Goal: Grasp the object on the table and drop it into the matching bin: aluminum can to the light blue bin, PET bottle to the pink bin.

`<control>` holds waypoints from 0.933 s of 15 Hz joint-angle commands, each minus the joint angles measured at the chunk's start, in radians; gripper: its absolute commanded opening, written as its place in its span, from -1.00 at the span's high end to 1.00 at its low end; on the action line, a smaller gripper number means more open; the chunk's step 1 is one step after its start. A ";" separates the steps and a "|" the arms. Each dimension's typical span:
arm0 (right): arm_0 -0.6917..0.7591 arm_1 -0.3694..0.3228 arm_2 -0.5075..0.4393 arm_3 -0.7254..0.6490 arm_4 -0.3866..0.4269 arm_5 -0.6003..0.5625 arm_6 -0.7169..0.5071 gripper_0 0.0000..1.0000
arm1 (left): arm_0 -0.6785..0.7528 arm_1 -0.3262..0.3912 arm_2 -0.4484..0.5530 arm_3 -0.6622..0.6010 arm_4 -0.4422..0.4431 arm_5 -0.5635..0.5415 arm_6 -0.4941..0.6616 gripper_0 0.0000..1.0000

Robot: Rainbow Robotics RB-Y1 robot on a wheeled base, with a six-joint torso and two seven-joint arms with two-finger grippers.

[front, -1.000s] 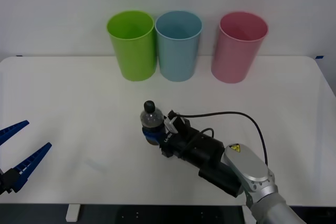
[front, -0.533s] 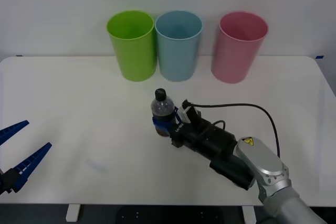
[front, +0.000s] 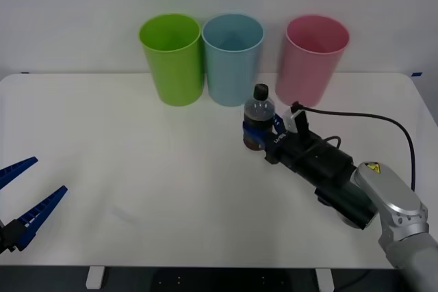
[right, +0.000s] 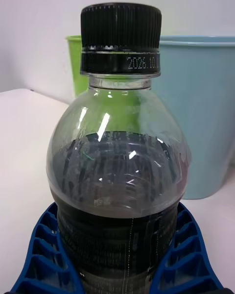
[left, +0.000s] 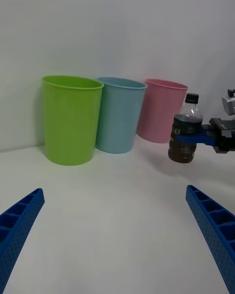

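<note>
The right gripper clamps the upright PET bottle, black-capped with dark liquid, near the pink bin. The left gripper is spread apart.

Even, bright, diffuse light is seen throughout, apparently from overhead. In the front view, the table is rendered almost uniformly white, with only faint, soft shadows cast beneath the bins in the upper centre of the frame and under the right arm at the lower right. A pale, slightly bluish wall is shown without glare. In the right wrist view, small white highlights are reflected on the shoulder of the PET bottle, which is held in sharp focus, while the bins behind it are slightly softened. In the left wrist view, gentle shading is seen on the wall.
</note>
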 commanded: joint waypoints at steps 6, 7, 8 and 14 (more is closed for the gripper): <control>0.027 -0.018 -0.102 -0.147 0.029 0.008 -0.231 1.00 | 0.000 0.000 0.000 0.000 0.000 0.000 0.000 -1.00; 0.034 -0.028 -0.107 -0.177 0.033 0.009 -0.261 1.00 | 0.000 0.000 0.000 0.000 0.000 0.000 0.000 -1.00; 0.040 -0.040 -0.114 -0.208 0.038 0.009 -0.288 1.00 | 0.000 0.000 0.000 0.000 0.000 0.000 0.000 -1.00; 0.041 -0.155 -0.148 -0.372 0.039 0.009 -0.494 1.00 | 0.000 0.000 0.000 0.000 0.000 0.000 0.000 -1.00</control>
